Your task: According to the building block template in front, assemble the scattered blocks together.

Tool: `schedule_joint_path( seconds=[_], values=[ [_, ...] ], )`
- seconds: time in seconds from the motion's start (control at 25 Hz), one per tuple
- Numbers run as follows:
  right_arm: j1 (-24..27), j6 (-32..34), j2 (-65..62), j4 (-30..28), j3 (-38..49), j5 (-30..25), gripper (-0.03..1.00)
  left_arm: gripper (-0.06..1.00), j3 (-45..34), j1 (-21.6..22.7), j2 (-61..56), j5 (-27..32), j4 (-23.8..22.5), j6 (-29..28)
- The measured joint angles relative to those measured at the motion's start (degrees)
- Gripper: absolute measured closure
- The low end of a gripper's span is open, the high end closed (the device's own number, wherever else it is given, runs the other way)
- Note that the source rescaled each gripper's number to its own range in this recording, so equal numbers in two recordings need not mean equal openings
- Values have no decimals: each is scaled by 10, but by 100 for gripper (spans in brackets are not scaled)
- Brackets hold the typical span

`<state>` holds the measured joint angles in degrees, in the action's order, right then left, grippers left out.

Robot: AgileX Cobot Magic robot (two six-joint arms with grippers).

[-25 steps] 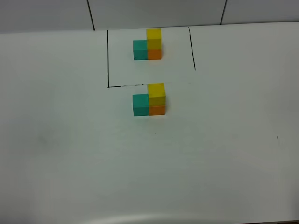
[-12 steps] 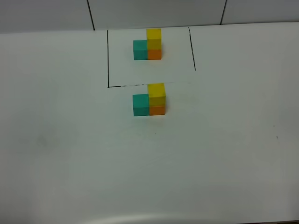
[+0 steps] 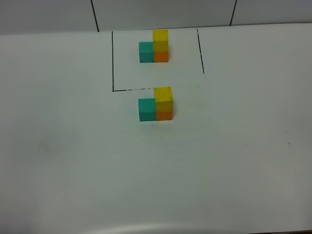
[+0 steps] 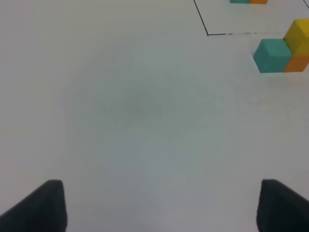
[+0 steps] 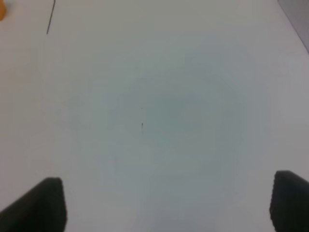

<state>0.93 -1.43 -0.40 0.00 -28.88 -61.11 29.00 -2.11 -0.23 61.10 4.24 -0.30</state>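
The template inside the black outline [image 3: 113, 63] is a teal block [image 3: 146, 52] beside an orange block [image 3: 161, 56] with a yellow block [image 3: 160, 39] on top. In front of it stands a matching build: teal block [image 3: 146, 109], orange block [image 3: 164, 115], yellow block [image 3: 163, 99] on top. This build also shows in the left wrist view [image 4: 275, 55]. My left gripper [image 4: 157, 205] is open and empty, over bare table far from the blocks. My right gripper [image 5: 166, 203] is open and empty over bare table. Neither arm shows in the exterior high view.
The white table [image 3: 73, 161] stretches around the blocks. A grey wall with dark seams [image 3: 95, 14] runs behind its far edge. The table's front edge [image 3: 146, 228] curves along the bottom. A small dark speck [image 3: 289, 144] marks the right side.
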Motion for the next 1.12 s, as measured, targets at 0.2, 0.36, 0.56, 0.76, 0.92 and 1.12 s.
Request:
schedule_joint_path(
  seconds=[0.2, 0.36, 0.56, 0.76, 0.92, 1.12],
  values=[
    [-1, 2, 0, 0, 0, 0, 5, 9, 0, 0, 0, 0, 0, 0],
    [-1, 3, 0, 0, 0, 0, 5, 9, 0, 0, 0, 0, 0, 0],
    [-1, 3, 0, 0, 0, 0, 5, 9, 0, 0, 0, 0, 0, 0],
    [-1, 8, 0, -5, 0, 0, 5, 9, 0, 0, 0, 0, 0, 0],
    [-1, 8, 0, -5, 0, 0, 5, 9, 0, 0, 0, 0, 0, 0],
    [-1, 8, 0, -5, 0, 0, 5, 9, 0, 0, 0, 0, 0, 0]
  ],
)
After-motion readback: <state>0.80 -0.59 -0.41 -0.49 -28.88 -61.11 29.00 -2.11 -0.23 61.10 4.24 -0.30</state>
